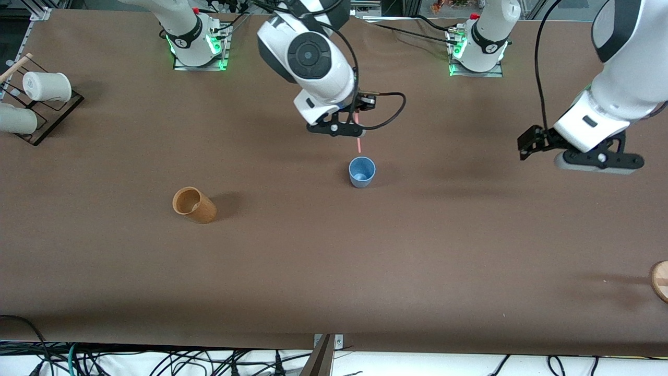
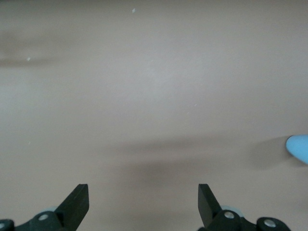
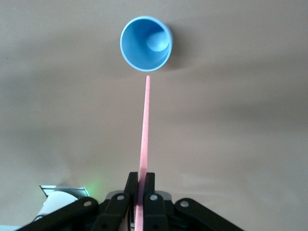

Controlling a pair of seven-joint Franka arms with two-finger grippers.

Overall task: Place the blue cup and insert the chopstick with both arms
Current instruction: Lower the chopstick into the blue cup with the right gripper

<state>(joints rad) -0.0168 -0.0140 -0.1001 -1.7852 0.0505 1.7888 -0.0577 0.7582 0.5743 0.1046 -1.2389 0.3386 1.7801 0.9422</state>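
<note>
A robotics lab: two bolted arms (image 1: 313, 57), brown table (image 1: 334, 271), loose cables (image 1: 156, 363).

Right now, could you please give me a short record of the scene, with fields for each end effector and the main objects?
right end effector: shut on the chopstick, above the table close to the blue cup, stick tip pointing at the cup's rim
left end effector: open, empty, moving over bare table at the left arm's end
blue cup: upright on the table, empty
tan cup: on the table toward the right arm's end, nearer the front camera than the blue cup
</note>
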